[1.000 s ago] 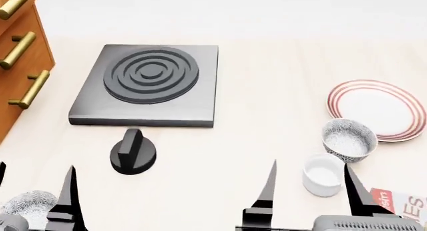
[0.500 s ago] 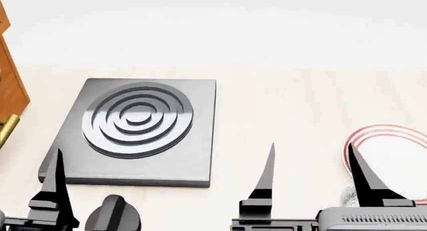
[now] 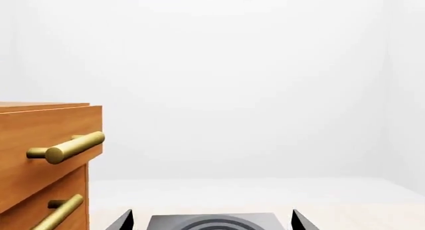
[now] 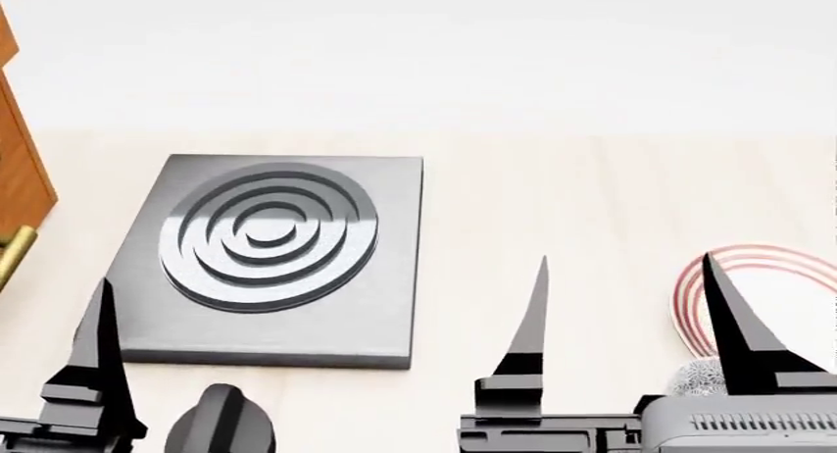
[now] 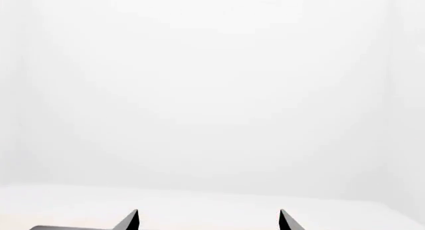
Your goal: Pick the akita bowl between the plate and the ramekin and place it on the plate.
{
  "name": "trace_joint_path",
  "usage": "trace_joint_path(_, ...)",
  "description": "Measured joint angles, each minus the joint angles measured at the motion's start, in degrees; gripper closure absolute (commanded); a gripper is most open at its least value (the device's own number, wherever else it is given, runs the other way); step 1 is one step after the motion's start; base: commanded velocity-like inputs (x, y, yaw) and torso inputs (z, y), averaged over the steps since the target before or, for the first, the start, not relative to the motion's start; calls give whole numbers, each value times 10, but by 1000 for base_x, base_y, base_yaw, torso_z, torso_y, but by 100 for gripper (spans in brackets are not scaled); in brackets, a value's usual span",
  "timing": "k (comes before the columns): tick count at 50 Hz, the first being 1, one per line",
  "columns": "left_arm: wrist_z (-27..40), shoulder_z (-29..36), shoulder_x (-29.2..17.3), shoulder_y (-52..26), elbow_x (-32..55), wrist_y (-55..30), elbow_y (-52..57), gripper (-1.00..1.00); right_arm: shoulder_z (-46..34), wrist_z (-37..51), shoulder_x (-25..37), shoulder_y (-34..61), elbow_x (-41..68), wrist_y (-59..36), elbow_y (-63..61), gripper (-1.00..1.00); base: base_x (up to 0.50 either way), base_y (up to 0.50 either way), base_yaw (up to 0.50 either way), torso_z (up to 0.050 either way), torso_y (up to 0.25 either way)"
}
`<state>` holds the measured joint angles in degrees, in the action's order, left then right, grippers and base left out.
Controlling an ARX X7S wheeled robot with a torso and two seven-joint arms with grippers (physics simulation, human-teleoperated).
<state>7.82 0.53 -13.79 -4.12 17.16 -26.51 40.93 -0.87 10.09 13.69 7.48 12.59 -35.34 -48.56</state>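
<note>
Both grippers stand with jaws spread and hold nothing: our right gripper (image 4: 625,306) shows two black fingertips well apart in the head view, and our left gripper (image 3: 211,221) shows two tips in its wrist view. We count one plate (image 4: 771,267) at the right edge, one speckled sliver of the akita bowl (image 4: 696,377) just beside it, partly hidden behind our right finger, one hob (image 4: 269,257) and one knob (image 4: 220,424). The left wrist view shows the drawer handles (image 3: 66,148), and the head view shows one at its left edge. We cannot see the ramekin.
</note>
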Motion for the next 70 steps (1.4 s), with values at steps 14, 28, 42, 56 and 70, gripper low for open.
trace_joint_path(14, 5, 4, -6, 2, 3, 5, -2, -100, 10, -3, 4, 1, 21, -5, -3, -100, 0, -500, 0, 0, 0)
trace_joint_path(28, 10, 8, -11, 2, 7, 9, -6, -100, 12, -10, 11, -2, 37, -1, -2, -100, 0, -500, 0, 0, 0)
trace_joint_path(42, 15, 10, -16, 3, 13, 11, -7, -100, 11, -14, 17, -6, 46, 5, -1, -100, 0, -500, 0, 0, 0)
trace_joint_path(56, 20, 14, -20, 2, 18, 11, -7, -100, 10, -14, 21, -12, 51, 12, 2, -100, 99, -78, 0, 0, 0)
trace_joint_path(70, 26, 16, -24, 1, 21, 12, -9, -100, 6, -16, 25, -7, 65, 4, 6, -100, 500, 0, 0, 0, 0)
